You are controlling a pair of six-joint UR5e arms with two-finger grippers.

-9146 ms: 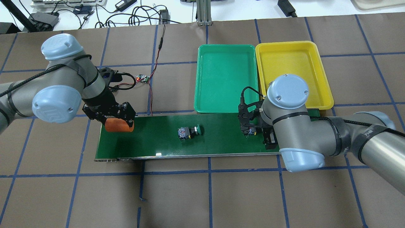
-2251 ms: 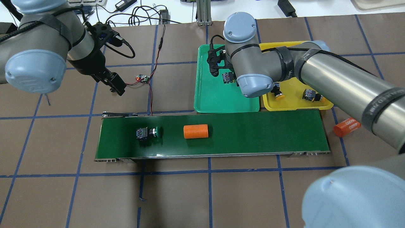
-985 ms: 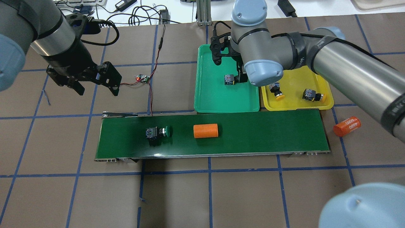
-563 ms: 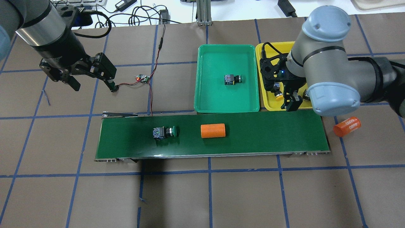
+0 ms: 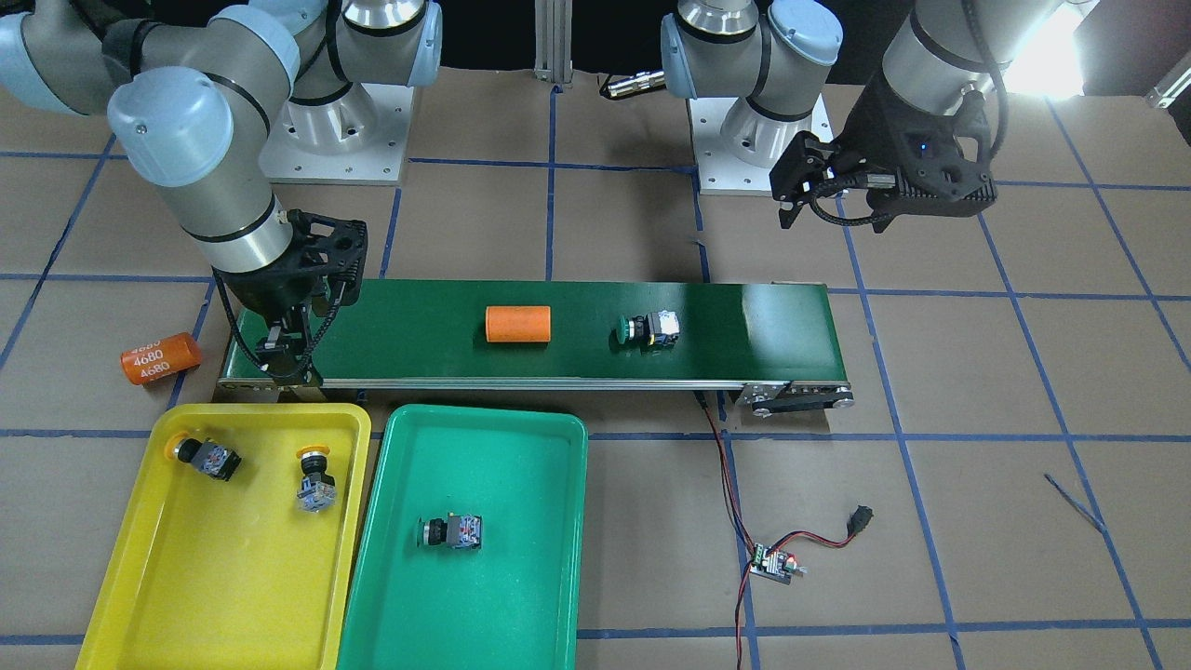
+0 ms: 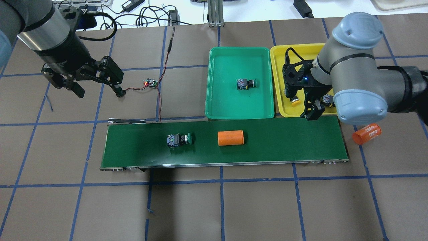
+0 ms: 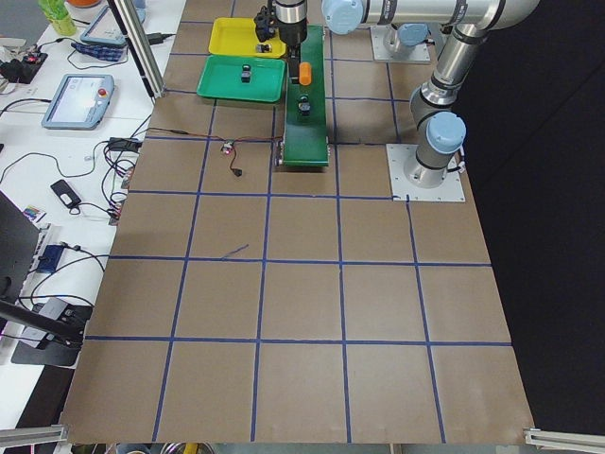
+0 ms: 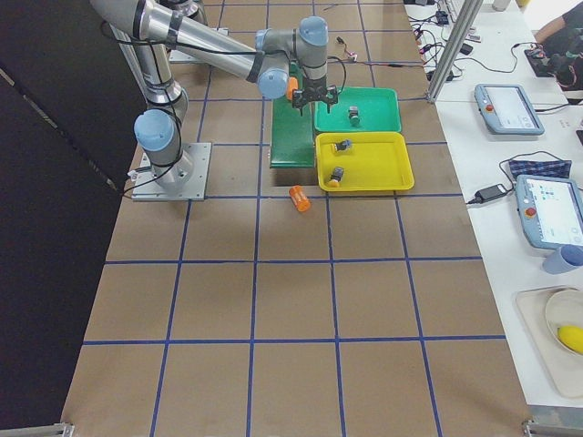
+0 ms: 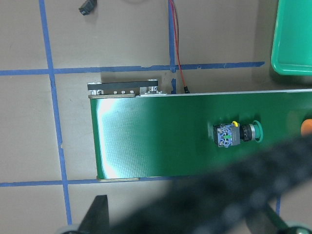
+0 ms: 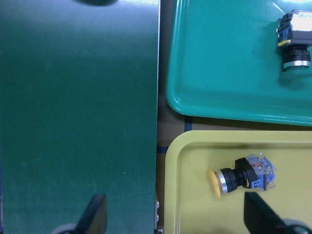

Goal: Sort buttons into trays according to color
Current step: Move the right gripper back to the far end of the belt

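One green-capped button (image 6: pixel 180 140) lies on its side on the dark green conveyor belt (image 6: pixel 284 144); it also shows in the left wrist view (image 9: pixel 235 134). Another green button (image 6: pixel 245 83) lies in the green tray (image 6: pixel 227 107). Two yellow buttons (image 5: pixel 205 456) (image 5: pixel 314 479) lie in the yellow tray (image 6: pixel 317 50). My right gripper (image 6: pixel 312 112) is open and empty, above the yellow tray's front rim at the belt's right end. My left gripper (image 6: pixel 99 91) is open and empty, above the table behind the belt's left end.
An orange cylinder (image 6: pixel 230 138) lies on the belt to the right of the button. A second orange cylinder marked 4680 (image 6: pixel 366 131) lies on the table past the belt's right end. A small circuit board (image 6: pixel 151 82) with red-black wires lies behind the belt.
The right gripper has left the green button in the green tray and swung right to the yellow tray's front rim. The button and cylinder on the belt have moved right. The left gripper has moved up.
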